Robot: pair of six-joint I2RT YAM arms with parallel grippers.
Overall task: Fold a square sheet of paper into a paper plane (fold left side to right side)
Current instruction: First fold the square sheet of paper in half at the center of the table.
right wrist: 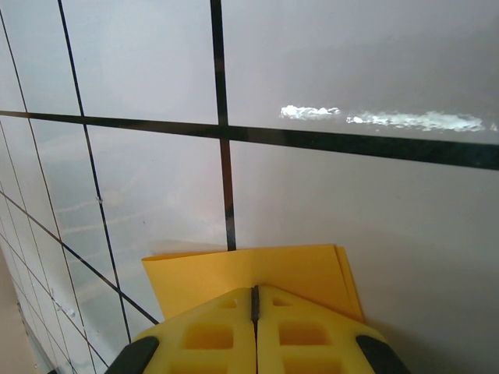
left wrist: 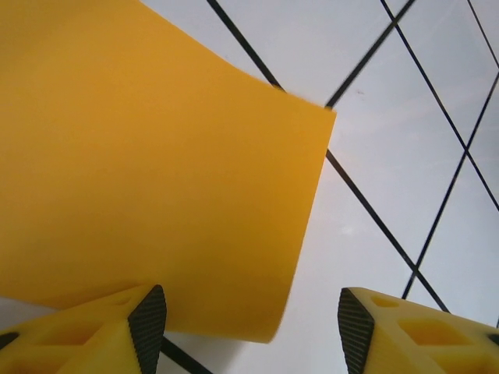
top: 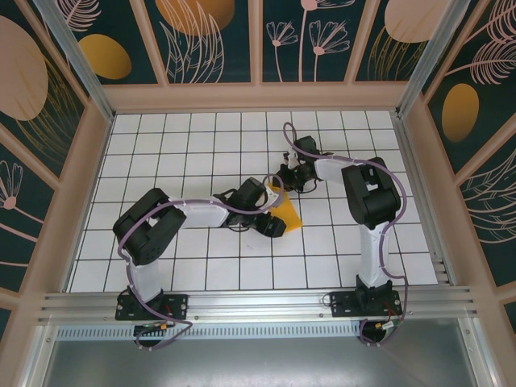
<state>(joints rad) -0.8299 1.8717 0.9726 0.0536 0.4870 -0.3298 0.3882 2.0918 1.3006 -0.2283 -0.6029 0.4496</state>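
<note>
The square sheet of paper (top: 289, 214) is orange-yellow and lies mid-table between both grippers. In the left wrist view the paper (left wrist: 156, 156) curves up off the tiles, and its lower corner hangs between my open fingers, near the left pad (left wrist: 148, 323) and apart from the right pad. My left gripper (left wrist: 251, 327) (top: 272, 224) grips nothing. My right gripper (right wrist: 254, 290) (top: 282, 184) is shut, tips pointed down onto the paper (right wrist: 257, 269). Two layers of paper show at its right edge there.
White tiled floor (top: 201, 145) with black grid lines surrounds the paper. Wooden walls (top: 258, 97) enclose the back and sides, and an aluminium rail (top: 258, 302) runs along the front. The right arm's elbow (top: 367, 193) stands high to the right of the paper.
</note>
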